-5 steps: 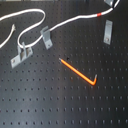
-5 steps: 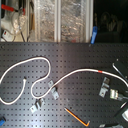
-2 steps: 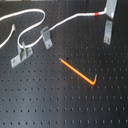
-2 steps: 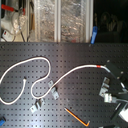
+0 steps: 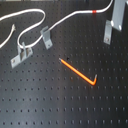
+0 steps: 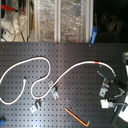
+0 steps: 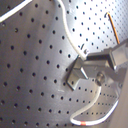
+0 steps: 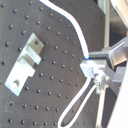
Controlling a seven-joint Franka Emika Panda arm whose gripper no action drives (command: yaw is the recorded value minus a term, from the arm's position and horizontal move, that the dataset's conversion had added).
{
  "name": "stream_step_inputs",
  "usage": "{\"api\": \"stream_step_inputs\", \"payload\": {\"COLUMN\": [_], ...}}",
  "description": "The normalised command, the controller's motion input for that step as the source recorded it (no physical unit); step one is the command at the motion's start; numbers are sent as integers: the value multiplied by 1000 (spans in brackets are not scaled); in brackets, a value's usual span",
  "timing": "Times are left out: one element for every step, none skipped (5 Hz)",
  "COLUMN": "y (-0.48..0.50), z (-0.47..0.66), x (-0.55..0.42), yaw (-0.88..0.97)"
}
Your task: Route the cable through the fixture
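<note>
The white cable [image 6: 40, 60] loops across the black pegboard in both exterior views, its red band [image 6: 96, 62] near the second exterior view's right. My gripper [image 6: 114, 79] is shut on the cable just past the band; in the second wrist view the cable [image 8: 70, 20] runs into the fingers [image 8: 97, 65] and loops out below. A grey fixture [image 7: 75, 77] stands right beside the fingers [image 7: 102, 60]. In the first exterior view the gripper [image 5: 120, 12] hangs over that fixture [image 5: 107, 35], with the red band [image 5: 94, 10] to its left.
Two more grey fixtures [image 5: 46, 37] [image 5: 20, 54] stand at the first exterior view's left, close to the cable's loop. An orange rod with a hooked end [image 5: 77, 71] lies mid-board. Cluttered shelves [image 6: 60, 20] rise behind the pegboard in the second exterior view.
The gripper has carried a stretch of the cable, so the red band has shifted toward the first exterior view's left. The fixtures and the orange rod have not moved.
</note>
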Motion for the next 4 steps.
{"api": "stream_step_inputs", "payload": {"y": [192, 216, 198, 242], "z": [402, 413, 270, 0], "x": [-286, -450, -458, -272], "yaw": [-471, -14, 0, -163]}}
